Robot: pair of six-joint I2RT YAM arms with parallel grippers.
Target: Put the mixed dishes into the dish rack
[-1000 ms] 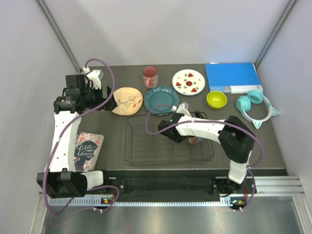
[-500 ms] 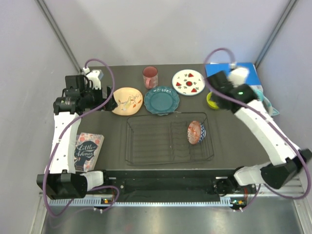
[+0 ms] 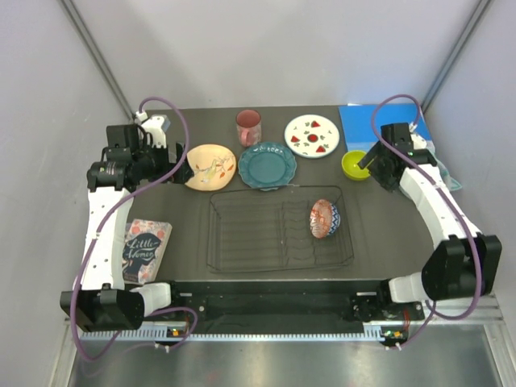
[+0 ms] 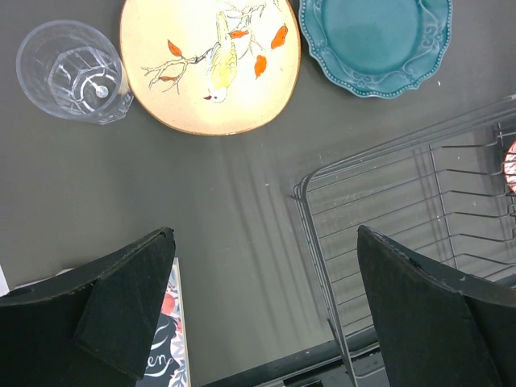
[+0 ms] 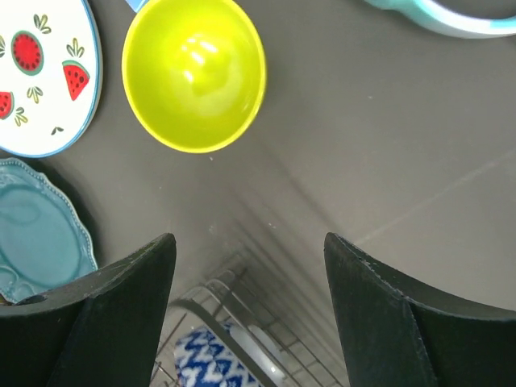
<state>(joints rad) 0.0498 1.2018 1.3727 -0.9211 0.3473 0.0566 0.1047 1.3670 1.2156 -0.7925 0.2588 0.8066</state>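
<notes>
Our left pincer [image 4: 264, 242] hangs wide open w/ nothing in it, over bare surface [image 4: 201, 201] by the back-left corner of the dish rack [image 3: 242, 234].

The small clear glass [image 4: 71, 71] stands upright at far left. It looks light, slick & breakable, so we'd take it across the wall w/ a mild squeeze. Right beside it the cream-yellow floral plate [image 4: 211, 60] lies flat. It's prob. stiff ceramic w/ a low rim, so the only hold is at the edge, one finger under the lip.

The pink-red mug [image 3: 248, 126] stands upright at the back; we'd pinch its wall at the rim. The teal scalloped plate [image 3: 267, 164] lies flat just behind the rack, & its scalloped edge should give some bite.

The pink patterned bowl [image 3: 324, 218] stands on edge in the rack's right part. The white plate w/ red marks [image 3: 312, 135] lies flat at the back.

The lime-green bowl [image 5: 193, 72] sits upright just ahead of our right pincer [image 5: 248, 242], which is open, empty & not touching it. The bowl looks glossy & prob. light, so we'd pinch the rim w/ one finger inside & one outside.
</notes>
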